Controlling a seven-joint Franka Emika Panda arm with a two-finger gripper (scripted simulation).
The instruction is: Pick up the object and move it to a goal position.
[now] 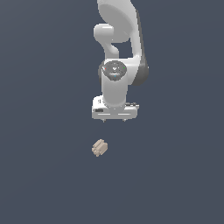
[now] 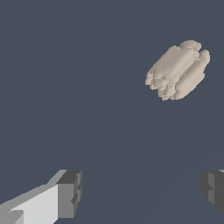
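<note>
Exterior view: Panda arm (image 1: 120, 39) hangs vertical, wrist pointing down. Gripper (image 1: 114, 120) sits at the arm's lower end; only two short fingertip stubs show under the white hand body, set apart from each other. Object (image 1: 99, 148), a small tan ridged block, lies on the flat dark grey surface (image 1: 43, 175), below the gripper in frame and slightly toward the exterior view's left. Object and gripper are apart, no contact. Object is much smaller than the hand body. No containers in view; object rests direct on the surface.

Wrist view: both fingers visible at frame edge, one w/ white housing and dark grey pad (image 2: 69, 194), the other showing dark pad only (image 2: 213, 187). Wide gap between pads, nothing in it: jaws stand spread, holding nothing. Object (image 2: 178, 70) lies on the surface, tilted diagonally, ridges running along its length. It is offset from the gap between the fingers, closer to the dark-pad-only finger, not touching either.
</note>
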